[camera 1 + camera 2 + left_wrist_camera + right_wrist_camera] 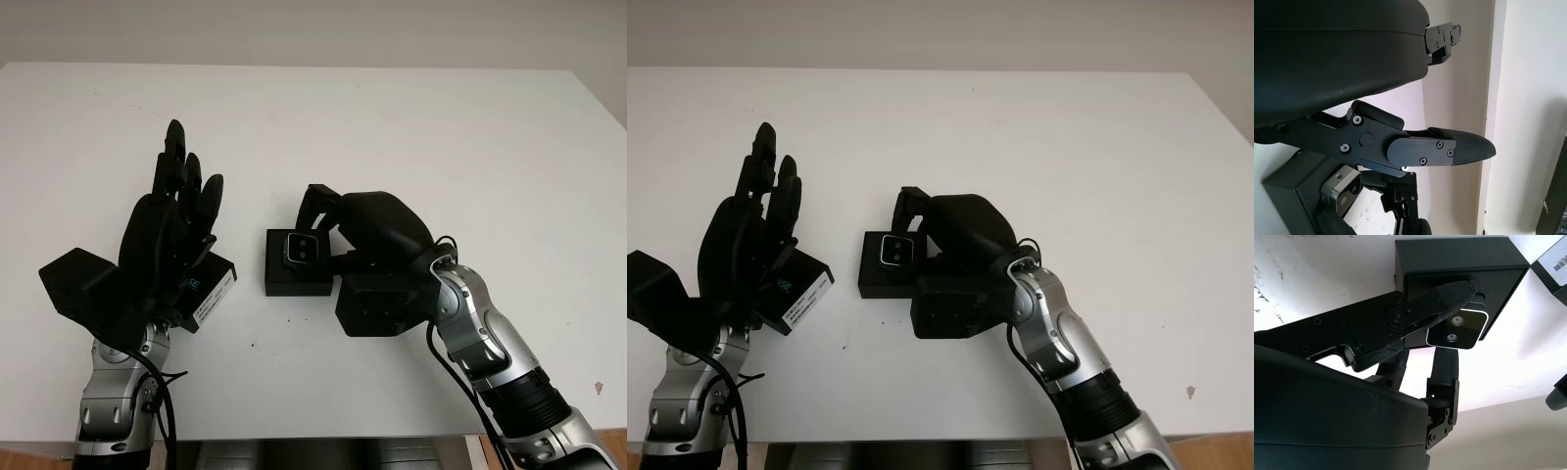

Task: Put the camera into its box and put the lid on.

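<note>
On table centre: we see the black box (297, 277) on the white table (411, 127), the camera (304, 250) at its far part.
Camera orientation: lens face up; long axis runs left to right.
Camera appearance: small, silver-edged, dark glossy front with two round openings.
Right hand (328, 220): we see its fingers closed around the camera, over the box.
Left hand (171, 230): open, raised above the lid (208, 290), which lies left of the box.
</note>
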